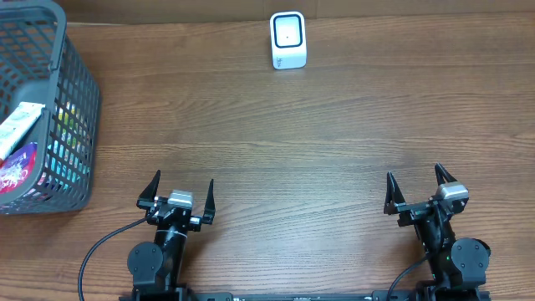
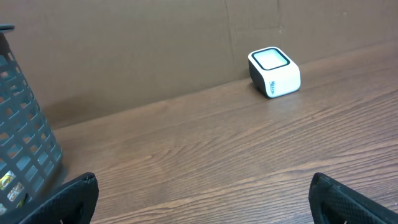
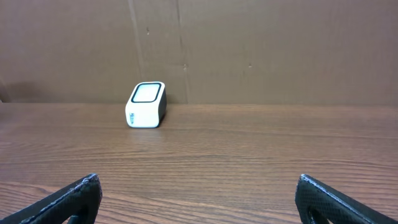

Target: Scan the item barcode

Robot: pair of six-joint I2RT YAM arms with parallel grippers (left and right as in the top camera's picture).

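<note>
Wide-open empty left gripper (image 1: 183, 180), right gripper (image 1: 414, 173) likewise, packet (image 1: 18, 127) in basket (image 1: 82, 134) far left

Overhead: basket (image 1: 60, 42) cut off by the left edge; packages (image 1: 17, 130) inside partly hidden behind its mesh, print illegible. Side lettering on the scanner (image 2: 274, 72) too small to read. Both wrist views crop the jaws at the bottom edge.
</note>
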